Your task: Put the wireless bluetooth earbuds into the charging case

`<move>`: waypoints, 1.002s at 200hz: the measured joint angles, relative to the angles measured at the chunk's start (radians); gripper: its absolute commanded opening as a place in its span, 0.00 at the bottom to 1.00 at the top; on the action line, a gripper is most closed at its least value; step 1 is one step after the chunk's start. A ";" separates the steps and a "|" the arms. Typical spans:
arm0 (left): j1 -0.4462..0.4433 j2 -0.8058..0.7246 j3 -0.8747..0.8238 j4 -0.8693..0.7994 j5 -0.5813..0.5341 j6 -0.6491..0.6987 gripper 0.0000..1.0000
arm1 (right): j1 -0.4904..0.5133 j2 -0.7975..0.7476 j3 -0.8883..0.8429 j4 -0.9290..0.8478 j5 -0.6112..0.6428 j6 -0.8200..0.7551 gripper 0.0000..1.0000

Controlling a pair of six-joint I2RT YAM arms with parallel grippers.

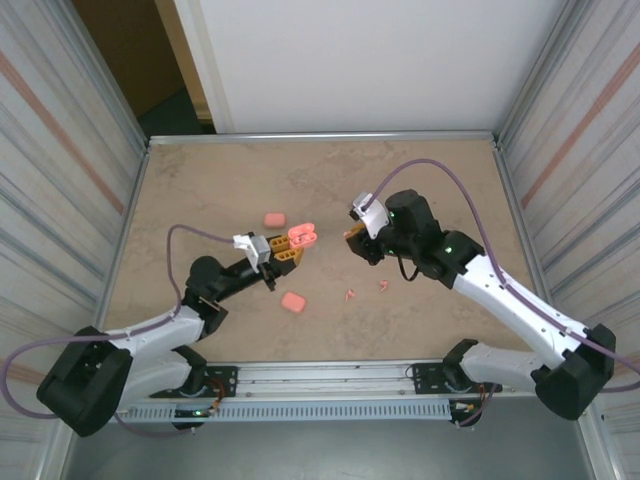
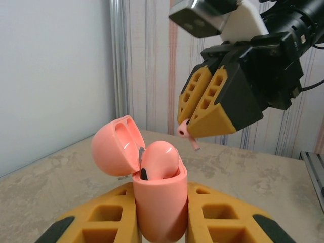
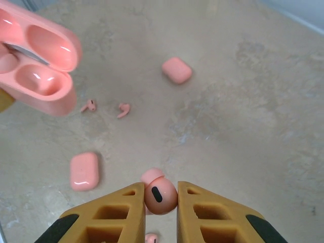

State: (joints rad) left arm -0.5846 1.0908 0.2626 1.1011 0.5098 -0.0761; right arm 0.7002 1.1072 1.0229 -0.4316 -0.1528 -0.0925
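One earbud sits in the open case left jaws clamp; right jaws pinch another earbud.

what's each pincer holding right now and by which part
The left pincer grips the open charging case by its lower body, with the lid hinged back. The right pincer pinches one earbud by its rounded head.

Charging case cut off at top-left corner, R wrist cam.
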 measured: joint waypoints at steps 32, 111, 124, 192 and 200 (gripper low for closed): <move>-0.007 0.038 0.019 0.033 0.030 -0.026 0.00 | 0.000 -0.038 0.002 0.005 -0.005 -0.053 0.19; -0.020 0.092 0.066 0.074 0.088 -0.060 0.00 | 0.027 -0.101 0.051 0.080 -0.098 -0.149 0.19; -0.020 0.101 0.069 0.079 0.095 -0.064 0.00 | 0.043 -0.100 0.055 0.090 -0.107 -0.164 0.19; -0.020 0.113 0.082 0.108 0.124 -0.090 0.00 | 0.089 -0.034 0.100 0.099 -0.113 -0.240 0.18; -0.020 0.113 0.082 0.108 0.126 -0.090 0.00 | 0.092 -0.027 0.100 0.099 -0.113 -0.246 0.18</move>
State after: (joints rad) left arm -0.6044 1.2037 0.3450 1.2095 0.6361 -0.1665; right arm 0.7921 1.0801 1.1233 -0.3325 -0.2653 -0.3382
